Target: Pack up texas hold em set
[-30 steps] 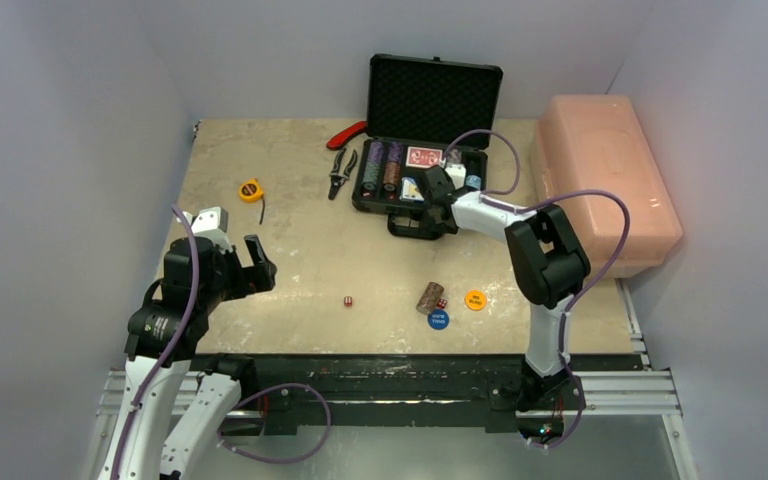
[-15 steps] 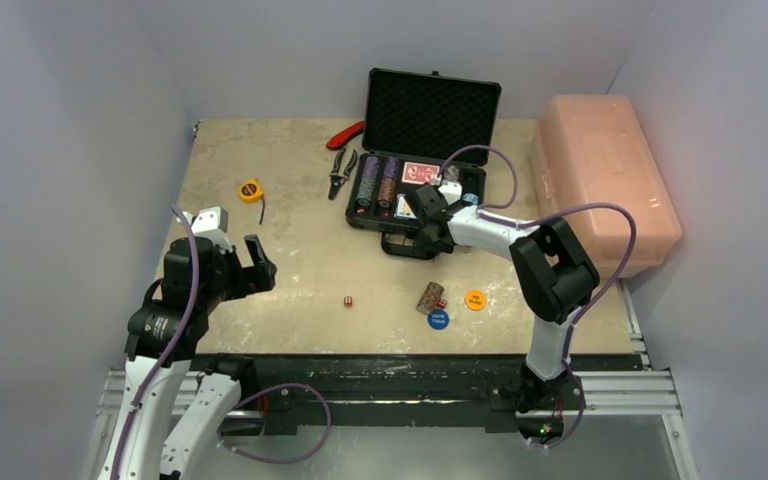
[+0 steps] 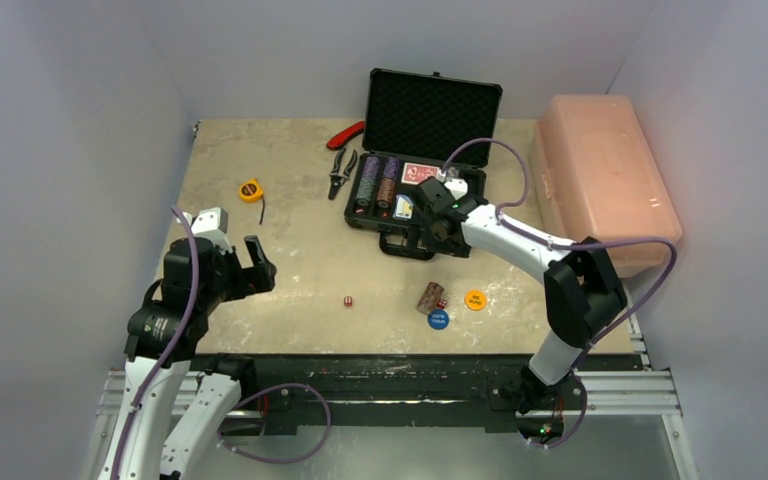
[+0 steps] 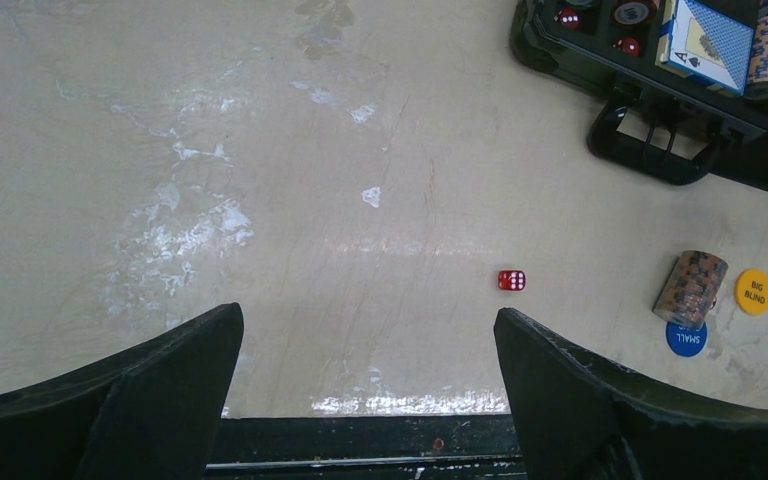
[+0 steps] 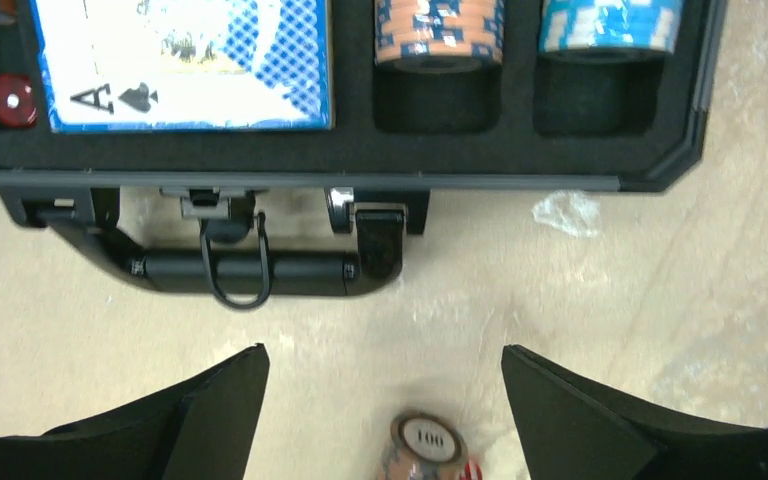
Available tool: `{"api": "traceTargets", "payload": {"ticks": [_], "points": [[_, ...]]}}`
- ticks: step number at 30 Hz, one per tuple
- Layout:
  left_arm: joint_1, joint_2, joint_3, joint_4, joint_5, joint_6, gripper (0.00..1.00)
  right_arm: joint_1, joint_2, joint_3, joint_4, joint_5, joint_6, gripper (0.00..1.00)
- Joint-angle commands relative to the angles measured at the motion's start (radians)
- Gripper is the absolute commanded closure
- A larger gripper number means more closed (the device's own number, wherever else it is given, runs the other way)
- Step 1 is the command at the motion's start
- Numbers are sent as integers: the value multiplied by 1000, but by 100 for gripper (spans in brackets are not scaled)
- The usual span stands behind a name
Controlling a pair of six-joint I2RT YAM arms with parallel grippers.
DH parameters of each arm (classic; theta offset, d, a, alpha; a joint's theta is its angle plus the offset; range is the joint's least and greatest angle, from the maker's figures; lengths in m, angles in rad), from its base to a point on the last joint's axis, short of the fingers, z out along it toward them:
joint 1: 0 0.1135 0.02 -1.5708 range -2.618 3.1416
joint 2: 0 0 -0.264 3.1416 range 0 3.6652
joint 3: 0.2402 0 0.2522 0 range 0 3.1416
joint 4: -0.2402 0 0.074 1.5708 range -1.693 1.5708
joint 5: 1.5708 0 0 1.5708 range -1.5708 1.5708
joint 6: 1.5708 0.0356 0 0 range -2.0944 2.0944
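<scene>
The black briefcase (image 3: pixel 463 187) stands open at the back of the table with its foam-lined lid (image 3: pixel 435 100) upright. It holds striped chip stacks (image 3: pixel 368 182), a red deck (image 3: pixel 420 172) and a blue deck (image 5: pixel 185 60). My right gripper (image 5: pixel 385 352) hangs open and empty over bare table just in front of the case handle (image 5: pixel 245 268). A loose chip stack (image 5: pixel 423 445) lies just nearer than it. Close to that stack (image 3: pixel 429 297) are a red die (image 3: pixel 441 303), a blue disc (image 3: pixel 438 319) and an orange disc (image 3: pixel 475 299). My left gripper (image 4: pixel 368 315) is open and empty at the near left, with another red die (image 4: pixel 511 280) beside its right finger.
A pink plastic box (image 3: pixel 605 180) fills the right side, close to the case. Pliers (image 3: pixel 341 170) and a red-handled tool (image 3: pixel 346 133) lie left of the case. A yellow tape measure (image 3: pixel 250 189) sits at the left. The table's front edge runs just below the discs.
My right gripper has opened wide and drawn back from the case's front to just past its handle. The case has slid slightly nearer and left. The left arm has not moved.
</scene>
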Motion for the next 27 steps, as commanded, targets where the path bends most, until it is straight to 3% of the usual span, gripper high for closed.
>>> {"api": "traceTargets", "payload": {"ticks": [1, 13, 27], "points": [[7, -18, 18, -2, 2, 2, 3, 10, -94, 9, -100, -34, 81, 7], [7, -49, 0, 12, 15, 2, 3, 78, -243, -95, -177, -44, 335, 1], [7, -102, -6, 13, 7, -1, 3, 173, -177, -122, -240, -12, 528, 12]]}}
